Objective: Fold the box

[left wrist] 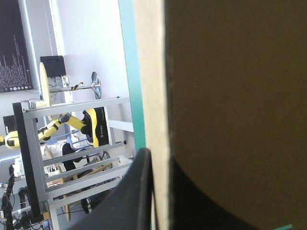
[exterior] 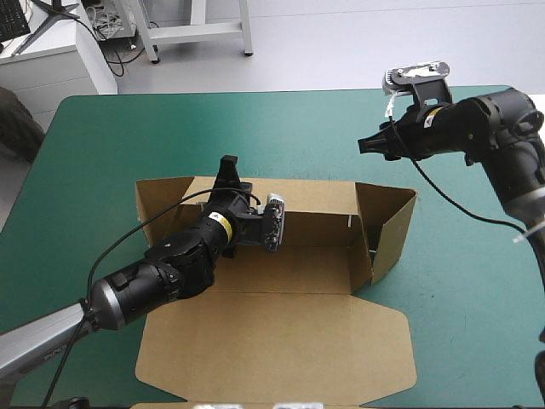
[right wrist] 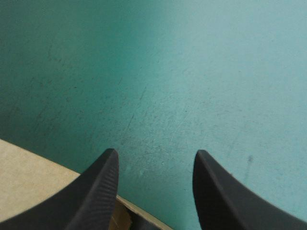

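The box (exterior: 281, 332) is plain brown, paler along its cut edge. The desk (exterior: 255, 128) cover is teal-green, faintly scratched. The left gripper (exterior: 227, 164) and right gripper (exterior: 364, 146) are black.

In the high view the left arm (exterior: 170, 268) covers the left part of the box (exterior: 281, 341) floor, in the middle left of the frame. The left gripper (exterior: 227, 164) hides the spot of the back wall that it pinches. Something dark in the tray's right corner is too small to tell. In the left wrist view the board hides the rest of the box, and one of the fingers (left wrist: 136, 194) is only a dark shape behind it. In the right wrist view only a corner of the box shows.
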`<move>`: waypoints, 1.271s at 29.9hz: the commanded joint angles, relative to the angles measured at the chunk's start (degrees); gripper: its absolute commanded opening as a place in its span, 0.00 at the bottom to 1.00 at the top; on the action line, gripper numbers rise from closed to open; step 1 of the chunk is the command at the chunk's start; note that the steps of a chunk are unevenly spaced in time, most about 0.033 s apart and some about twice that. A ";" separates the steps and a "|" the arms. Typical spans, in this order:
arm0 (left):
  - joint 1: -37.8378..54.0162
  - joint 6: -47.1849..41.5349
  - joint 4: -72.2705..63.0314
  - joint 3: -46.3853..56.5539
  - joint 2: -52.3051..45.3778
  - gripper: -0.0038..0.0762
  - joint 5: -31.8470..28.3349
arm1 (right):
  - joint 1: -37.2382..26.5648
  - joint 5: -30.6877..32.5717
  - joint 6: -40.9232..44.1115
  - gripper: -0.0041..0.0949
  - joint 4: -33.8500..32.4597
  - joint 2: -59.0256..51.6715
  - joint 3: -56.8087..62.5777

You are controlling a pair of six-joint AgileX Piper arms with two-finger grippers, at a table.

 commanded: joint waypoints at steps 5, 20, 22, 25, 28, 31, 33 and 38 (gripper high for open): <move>-0.36 -0.82 -1.05 -0.73 -1.59 0.04 1.57 | -2.61 -2.51 -9.42 0.49 7.51 6.82 -2.12; -0.36 -0.82 -1.05 -0.73 -1.59 0.04 1.42 | -2.61 8.77 -14.81 0.49 6.68 11.90 -1.97; -0.36 -0.82 -1.05 -0.73 -1.59 0.04 1.42 | -2.61 8.77 -14.22 0.49 6.84 11.60 -1.95; -0.36 -0.82 -1.05 -0.73 -1.59 0.04 1.42 | -2.61 8.77 -13.85 0.49 6.94 10.35 -1.95; -0.36 -0.82 -1.05 -0.73 -1.59 0.04 1.42 | -2.61 8.77 -12.92 0.48 7.22 8.61 -1.82; -0.36 -0.82 -1.05 -0.73 -1.59 0.04 1.42 | -2.61 8.77 -12.82 0.46 7.34 6.95 -1.21; -0.36 -0.82 -1.05 -0.73 -1.59 0.04 1.42 | -2.61 8.77 -12.93 0.46 7.64 6.11 -0.07; -0.36 -0.82 -1.05 -0.73 -1.59 0.04 1.42 | -2.61 8.77 -14.16 0.46 7.99 3.44 6.49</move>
